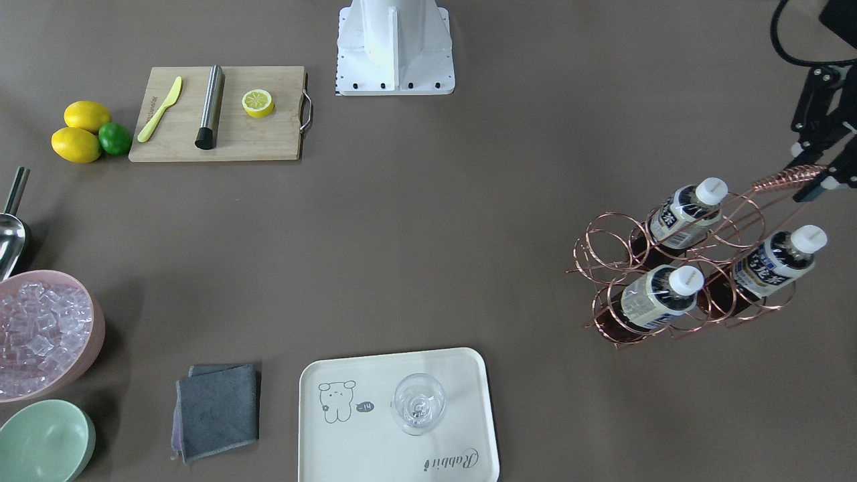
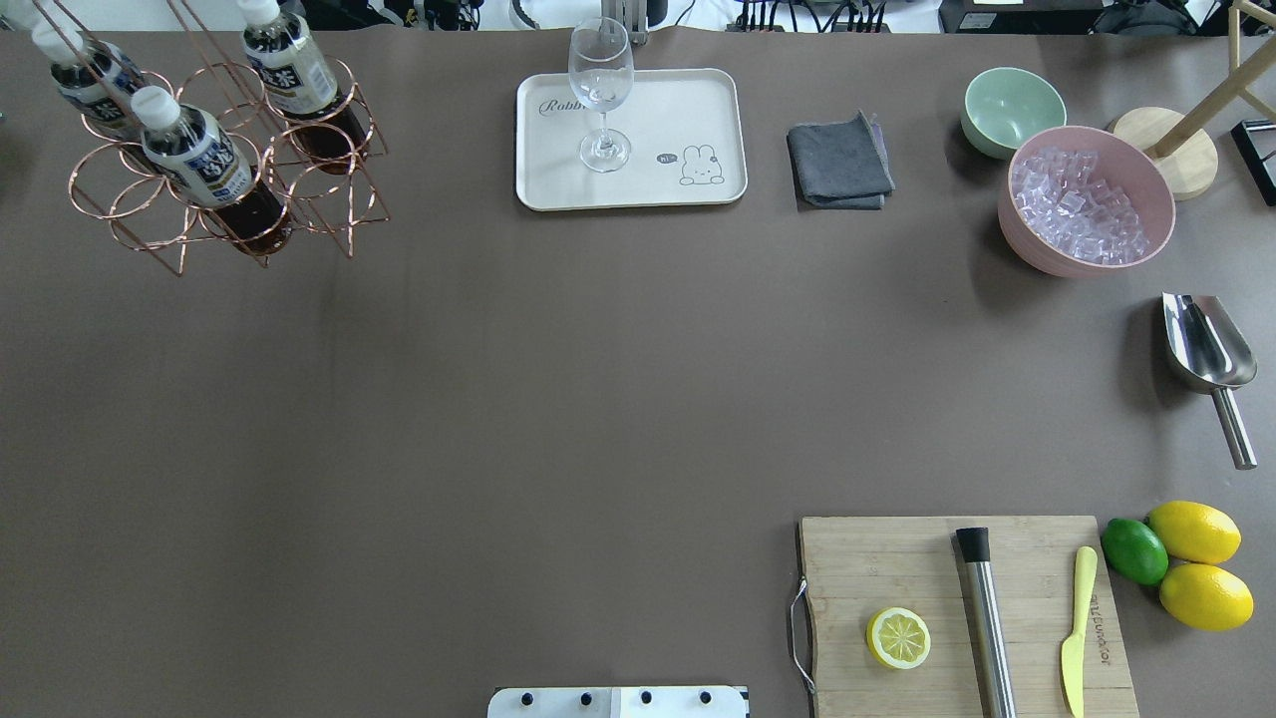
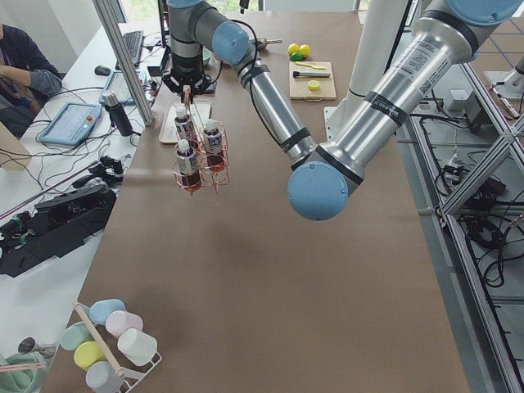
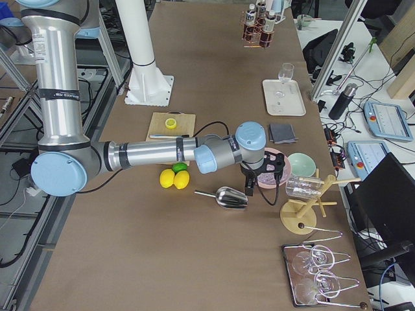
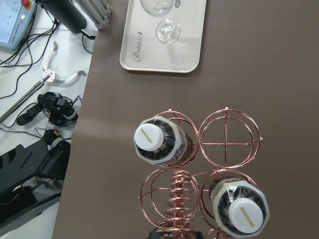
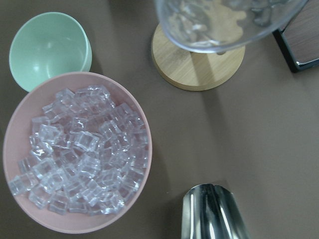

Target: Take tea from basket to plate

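The copper wire basket (image 1: 602,242) hangs over the table's far left end and holds three tea bottles (image 1: 689,211) (image 1: 776,262) (image 1: 656,299) with white caps. It also shows in the overhead view (image 2: 150,199) and from above in the left wrist view (image 5: 227,144). My left gripper (image 1: 813,179) is shut on the coiled top of the basket's handle (image 1: 787,178). The basket is clear of the table. The cream plate (image 1: 348,455) (image 2: 698,100) lies apart from it. My right gripper (image 4: 249,184) hangs over the ice bowl; it is open.
A wine glass (image 1: 418,402) stands on the plate. A grey cloth (image 1: 217,410), a green bowl (image 1: 43,442), a pink bowl of ice (image 1: 40,335) and a metal scoop (image 2: 1206,349) lie toward the right end. A cutting board (image 1: 217,114) with lemons (image 1: 77,144) is near the base.
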